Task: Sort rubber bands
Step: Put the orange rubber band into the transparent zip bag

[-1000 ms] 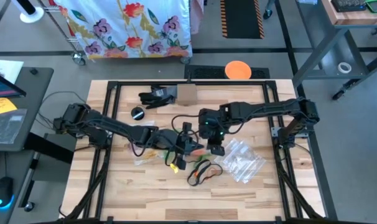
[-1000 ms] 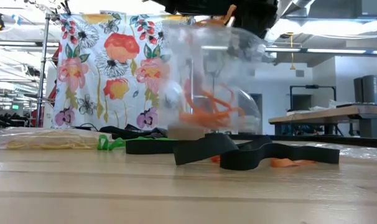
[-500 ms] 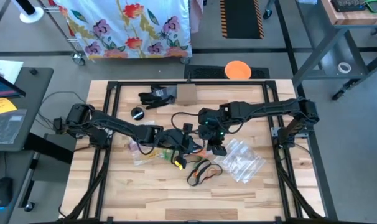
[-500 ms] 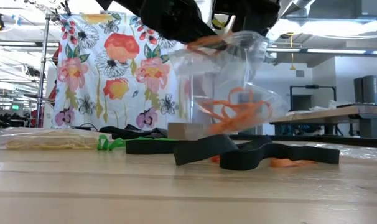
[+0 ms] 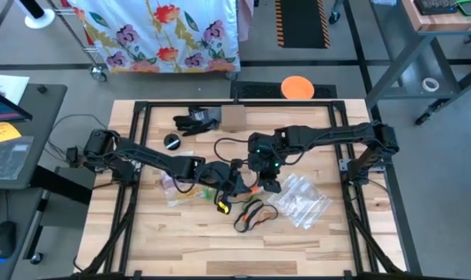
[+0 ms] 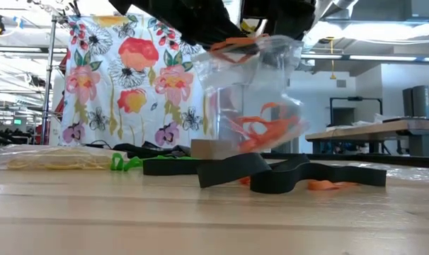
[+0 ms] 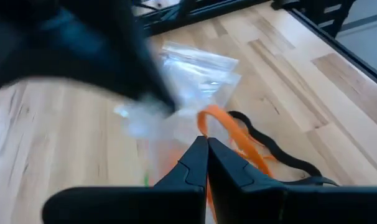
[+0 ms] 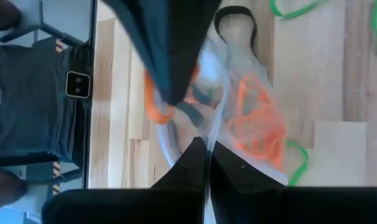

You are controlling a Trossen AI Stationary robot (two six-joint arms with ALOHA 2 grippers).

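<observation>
Grippers meet near the table's (image 5: 313, 241) middle, over the bands. Left gripper (image 7: 206, 144) has its jaws closed on an orange band (image 7: 229, 134) and holds it at the mouth of a clear bag (image 6: 253, 92). Right gripper (image 8: 206, 147) has its jaws shut on that bag's top edge, so the bag hangs above the wood with a clump of orange bands (image 6: 260, 129) in its lower part. Under it, black bands (image 6: 271, 172) and loose orange ones (image 6: 328, 185) lie on the boards; green bands (image 6: 122, 162) lie off to one side, beside a flat bag of yellow bands (image 6: 48, 160). More empty bags (image 5: 301, 201) sit toward the right arm's side. Near edge of the table is bare wood, with free room in front of the pile; the black frame (image 5: 134, 155) rims both sides
</observation>
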